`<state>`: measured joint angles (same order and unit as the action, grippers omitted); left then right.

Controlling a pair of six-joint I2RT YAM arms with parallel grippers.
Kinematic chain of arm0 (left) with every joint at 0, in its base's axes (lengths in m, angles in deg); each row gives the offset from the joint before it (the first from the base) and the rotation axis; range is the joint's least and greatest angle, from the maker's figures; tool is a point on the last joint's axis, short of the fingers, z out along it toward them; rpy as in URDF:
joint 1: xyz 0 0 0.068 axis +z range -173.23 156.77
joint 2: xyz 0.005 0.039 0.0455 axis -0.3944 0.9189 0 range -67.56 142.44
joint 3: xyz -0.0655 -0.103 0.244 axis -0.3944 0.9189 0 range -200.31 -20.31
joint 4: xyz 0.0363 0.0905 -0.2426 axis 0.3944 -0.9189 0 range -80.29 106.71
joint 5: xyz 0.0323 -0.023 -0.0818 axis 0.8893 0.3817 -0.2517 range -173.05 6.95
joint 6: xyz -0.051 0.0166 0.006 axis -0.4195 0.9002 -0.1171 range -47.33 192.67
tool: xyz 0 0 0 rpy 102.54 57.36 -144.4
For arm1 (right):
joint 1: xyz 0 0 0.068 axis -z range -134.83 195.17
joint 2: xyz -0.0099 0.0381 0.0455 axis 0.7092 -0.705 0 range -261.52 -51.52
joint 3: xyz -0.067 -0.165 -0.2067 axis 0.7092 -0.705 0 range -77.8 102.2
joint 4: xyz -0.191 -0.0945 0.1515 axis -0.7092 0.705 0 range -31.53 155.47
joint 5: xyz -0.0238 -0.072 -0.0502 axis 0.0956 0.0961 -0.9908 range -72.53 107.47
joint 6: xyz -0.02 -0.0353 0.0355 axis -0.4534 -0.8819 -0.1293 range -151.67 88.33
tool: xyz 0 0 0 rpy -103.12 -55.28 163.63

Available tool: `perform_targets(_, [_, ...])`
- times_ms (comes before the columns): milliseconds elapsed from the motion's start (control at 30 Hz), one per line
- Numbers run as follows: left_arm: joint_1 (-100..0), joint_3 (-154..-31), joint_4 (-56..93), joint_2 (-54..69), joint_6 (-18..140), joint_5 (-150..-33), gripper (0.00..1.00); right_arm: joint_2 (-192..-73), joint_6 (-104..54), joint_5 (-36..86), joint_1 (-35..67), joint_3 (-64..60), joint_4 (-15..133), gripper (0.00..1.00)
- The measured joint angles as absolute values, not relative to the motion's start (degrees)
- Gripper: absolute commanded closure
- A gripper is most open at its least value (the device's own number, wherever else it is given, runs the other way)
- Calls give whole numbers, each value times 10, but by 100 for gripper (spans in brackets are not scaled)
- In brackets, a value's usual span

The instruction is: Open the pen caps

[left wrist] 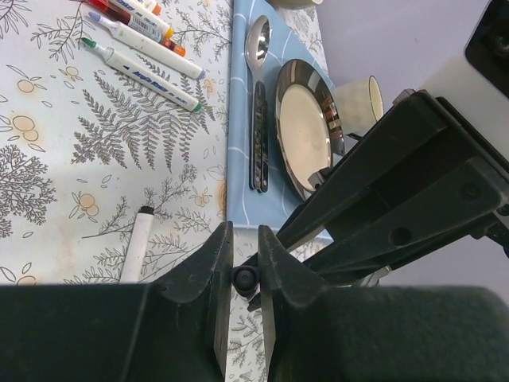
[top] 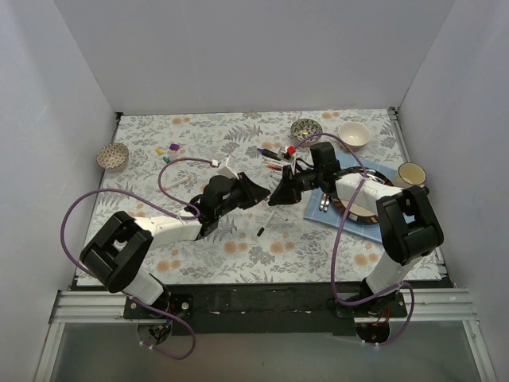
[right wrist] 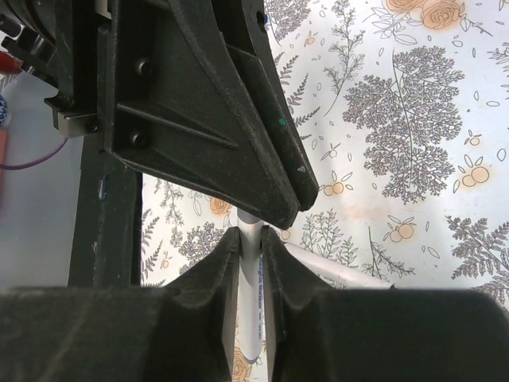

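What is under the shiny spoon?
A blue mat lies right under the spoon, next to the plate. The mat covers whatever is beneath it, so that part cannot be seen.

A floral-covered bench [top: 262,259] carries a patterned bowl [top: 112,156] at its left edge, a second patterned bowl [top: 305,129] and a white bowl [top: 354,134] near the far edge, a cup [top: 410,173] at the right edge, and beside that a blue napkin [left wrist: 241,143] with a metal plate [left wrist: 282,103] overlapping it and a spoon [left wrist: 258,48] lying on it
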<state>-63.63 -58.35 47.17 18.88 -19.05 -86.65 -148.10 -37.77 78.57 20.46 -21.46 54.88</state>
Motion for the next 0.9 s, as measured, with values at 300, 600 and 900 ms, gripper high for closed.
perform_targets(300, [-636,-569,491,156,-168,-866,100,-1481,-385,790,205,-228,551,45])
perform_targets(600, [-630,-567,495,128,-145,-837,100,-1481,-390,825,201,-232,541,99])
perform_targets(900, [-373,-733,417,86,-124,-769,100,-1480,-410,829,198,-233,556,99])
